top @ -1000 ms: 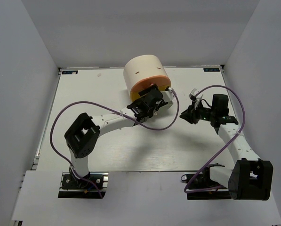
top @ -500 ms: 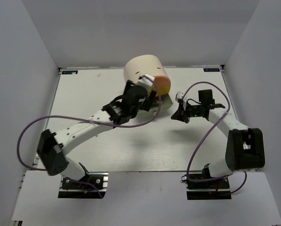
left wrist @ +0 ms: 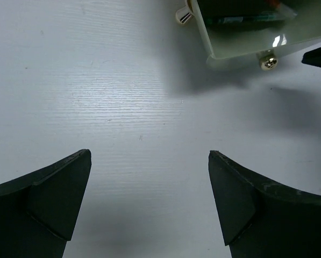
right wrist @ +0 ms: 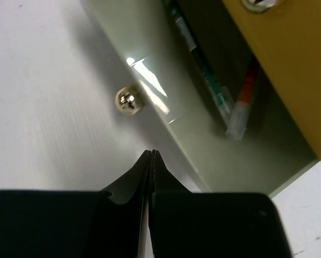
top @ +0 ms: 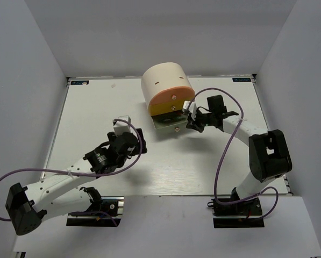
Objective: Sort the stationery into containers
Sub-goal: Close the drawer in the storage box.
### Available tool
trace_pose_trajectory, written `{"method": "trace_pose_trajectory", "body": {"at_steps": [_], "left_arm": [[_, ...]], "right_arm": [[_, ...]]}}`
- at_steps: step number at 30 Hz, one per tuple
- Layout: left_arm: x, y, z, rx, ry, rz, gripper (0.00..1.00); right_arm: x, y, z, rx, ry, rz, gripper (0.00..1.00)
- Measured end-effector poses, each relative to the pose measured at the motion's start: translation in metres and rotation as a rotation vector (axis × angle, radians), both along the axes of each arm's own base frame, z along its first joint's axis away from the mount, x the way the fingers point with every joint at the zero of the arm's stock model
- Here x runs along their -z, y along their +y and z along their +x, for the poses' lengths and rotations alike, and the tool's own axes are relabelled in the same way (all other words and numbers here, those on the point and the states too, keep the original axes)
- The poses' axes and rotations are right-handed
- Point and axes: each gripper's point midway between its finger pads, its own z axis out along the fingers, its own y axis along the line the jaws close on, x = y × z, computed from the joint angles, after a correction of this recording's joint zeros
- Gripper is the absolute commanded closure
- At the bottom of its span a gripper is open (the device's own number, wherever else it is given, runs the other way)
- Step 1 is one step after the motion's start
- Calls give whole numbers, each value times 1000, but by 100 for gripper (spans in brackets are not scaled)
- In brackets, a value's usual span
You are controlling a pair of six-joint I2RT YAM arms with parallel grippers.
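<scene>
The cream arch-topped cabinet (top: pixel 164 80) stands at the table's back middle. Its orange (top: pixel 171 99) and yellow drawers (top: pixel 168 110) are closed, and the grey-green drawer (top: pixel 168 125) is pulled out. Inside that drawer lie a thin dark pen (right wrist: pixel 200 59) and a red pen (right wrist: pixel 245 92). My right gripper (right wrist: pixel 152 153) is shut and empty, just off the drawer's front near its round knob (right wrist: pixel 128 100); in the top view the right gripper (top: pixel 192 125) sits by the drawer's right corner. My left gripper (left wrist: pixel 149 156) is open over bare table, well short of the drawer (left wrist: pixel 246 45).
White walls close in the table (top: pixel 214 161) on the left, back and right. Purple cables loop from both arms. The right gripper's dark tip (left wrist: pixel 319 56) shows at the right edge of the left wrist view.
My left arm has pulled back from the cabinet toward the near left and opened wide. My right gripper has shut and moved left up to the open grey-green drawer.
</scene>
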Motion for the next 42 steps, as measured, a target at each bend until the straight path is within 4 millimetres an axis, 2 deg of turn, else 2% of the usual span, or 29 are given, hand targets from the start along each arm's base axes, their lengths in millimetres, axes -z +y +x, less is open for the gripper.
{"method": "trace_pose_trajectory", "body": {"at_steps": [7, 13, 21, 31, 42], "left_arm": [[-5, 6, -6, -59, -1, -101, 0], [9, 10, -10, -81, 31, -100, 0], [12, 10, -11, -90, 39, -110, 0], [13, 10, -12, -90, 43, -112, 0], [18, 10, -13, -92, 53, -111, 0]], "right_arm": [[10, 10, 9, 52, -92, -50, 100], [3, 22, 19, 59, -172, -54, 100], [-3, 36, 28, 59, -246, -49, 100], [10, 43, 42, 81, -302, -86, 100], [13, 50, 58, 112, -395, -115, 93]]}}
